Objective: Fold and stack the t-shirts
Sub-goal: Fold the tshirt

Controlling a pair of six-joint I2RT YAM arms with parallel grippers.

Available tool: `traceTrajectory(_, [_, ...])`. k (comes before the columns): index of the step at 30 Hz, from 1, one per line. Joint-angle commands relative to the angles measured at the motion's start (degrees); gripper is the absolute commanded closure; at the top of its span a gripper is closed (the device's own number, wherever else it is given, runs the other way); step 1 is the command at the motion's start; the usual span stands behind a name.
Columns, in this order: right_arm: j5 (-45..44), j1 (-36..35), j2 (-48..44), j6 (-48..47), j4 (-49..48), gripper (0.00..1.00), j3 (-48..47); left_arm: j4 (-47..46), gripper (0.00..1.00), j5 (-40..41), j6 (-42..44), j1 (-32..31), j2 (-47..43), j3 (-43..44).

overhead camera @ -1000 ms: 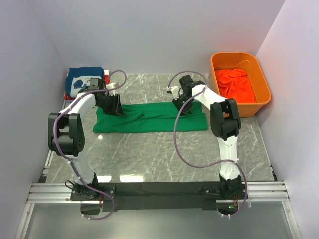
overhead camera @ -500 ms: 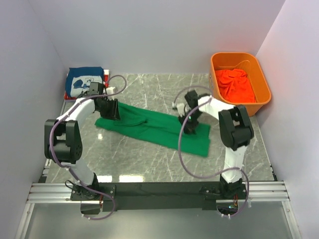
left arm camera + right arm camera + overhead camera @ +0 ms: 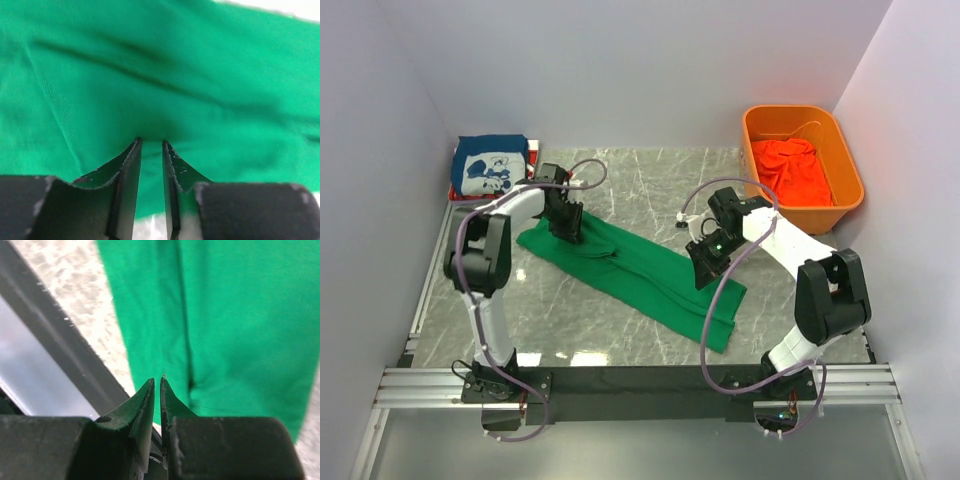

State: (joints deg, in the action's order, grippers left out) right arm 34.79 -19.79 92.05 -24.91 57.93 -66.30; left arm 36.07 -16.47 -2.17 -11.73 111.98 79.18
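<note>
— What is the green shirt (image 3: 640,272) made of?
— Soft matt cloth, fine-knit and creased.
— And the table (image 3: 620,325)?
— It looks like grey veined stone, polished and glossy with glare. The bin (image 3: 825,218) is smooth orange plastic.
— The left gripper (image 3: 151,142)?
— Black, matt, scuffed along the edges.

Bright green t-shirt (image 3: 638,270), dark blue t-shirt (image 3: 492,166) with white cartoon print, orange-red t-shirt (image 3: 790,168), orange bin (image 3: 825,218), grey marbled table (image 3: 610,332)

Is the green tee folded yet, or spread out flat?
Partly folded: the green tee lies as a long narrow band, slanting across the table, with layered lengthwise edges showing. It is not yet a compact square.
</note>
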Motion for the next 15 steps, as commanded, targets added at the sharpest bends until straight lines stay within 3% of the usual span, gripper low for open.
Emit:
traceTrajectory(1, [-4.45,0.54,-1.26,1.35,-2.2,0.84,0.03,1.1,0.72,1.97,0.59,0.13,4.28,5.8])
traceTrajectory(7, [-10.35,0.54,-2.4,2.05,-3.18,0.86,0.56,3.21,0.75,1.44,4.37,-2.51,17.37,20.99])
traceTrajectory(10, [-11.58,0.54,-2.23,0.65,-3.0,0.87,0.21,3.91,0.75,0.65,7.7,-4.88,24.67,32.68])
traceTrajectory(13, [-11.85,0.46,-1.18,0.29,-3.87,0.87,-0.05,2.17,0.68,1.7,9.82,-7.17,30.74,46.82])
traceTrajectory(15, [-12.28,0.19,0.75,0.3,-4.75,0.87,-0.41,-1.77,0.61,1.62,9.12,-7.52,29.62,47.3])
